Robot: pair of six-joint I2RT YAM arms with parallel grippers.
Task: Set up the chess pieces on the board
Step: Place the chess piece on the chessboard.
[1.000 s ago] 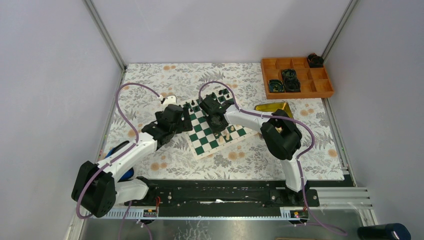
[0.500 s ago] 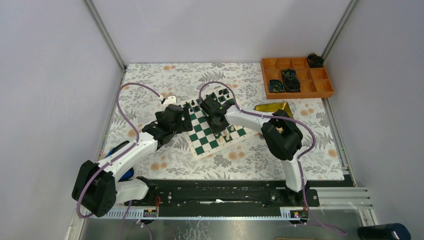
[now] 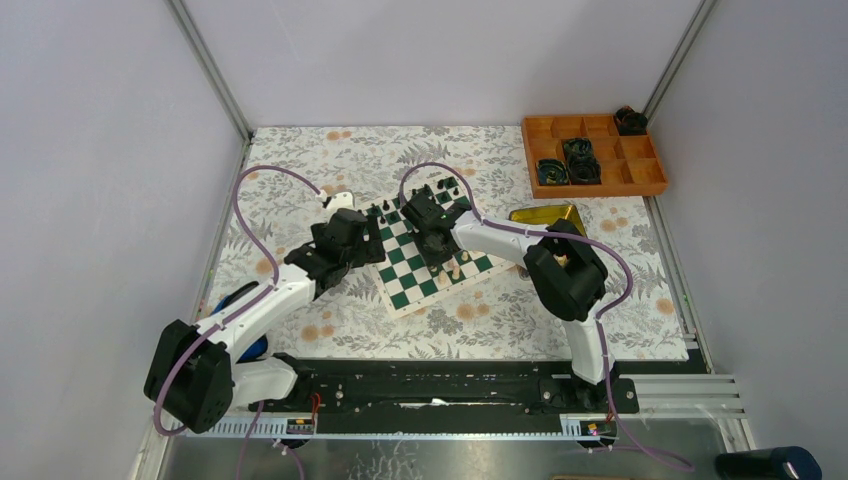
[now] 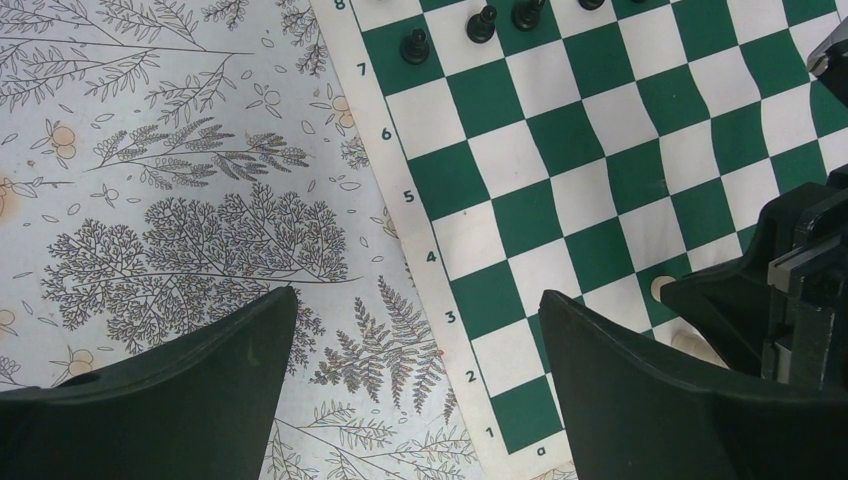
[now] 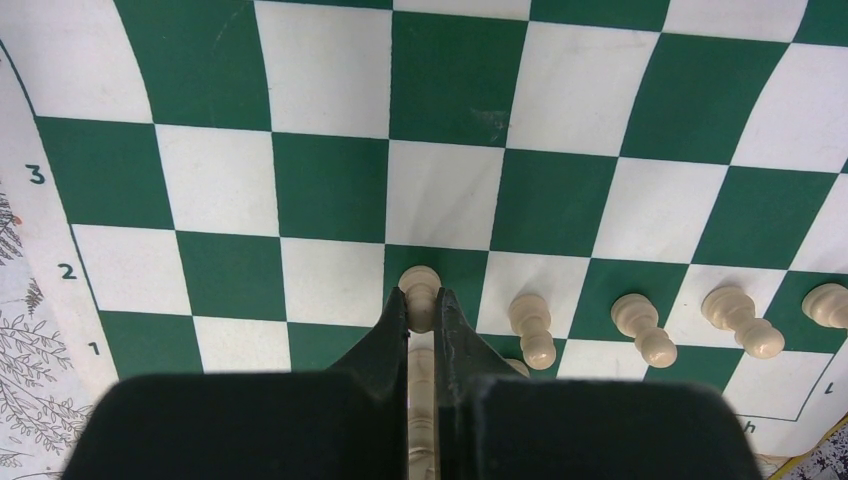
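The green-and-white board (image 3: 404,287) lies tilted mid-table. In the right wrist view my right gripper (image 5: 421,303) is shut on a cream pawn (image 5: 420,284) that stands on a dark square of the board (image 5: 330,70) in row 2. Several more cream pawns (image 5: 532,325) stand in a line to its right. Another cream piece shows between the fingers lower down, mostly hidden. My left gripper (image 4: 415,300) hangs open and holds nothing over the left border of the board (image 4: 590,130), near rows 1 to 3. Black pieces (image 4: 414,45) stand along rows 7 and 8.
An orange compartment tray (image 3: 652,184) with black coiled cables (image 3: 580,155) sits at the back right. A gold tin (image 3: 545,214) lies just right of the board. My right arm's black body (image 4: 790,290) reaches over the board's lower right in the left wrist view.
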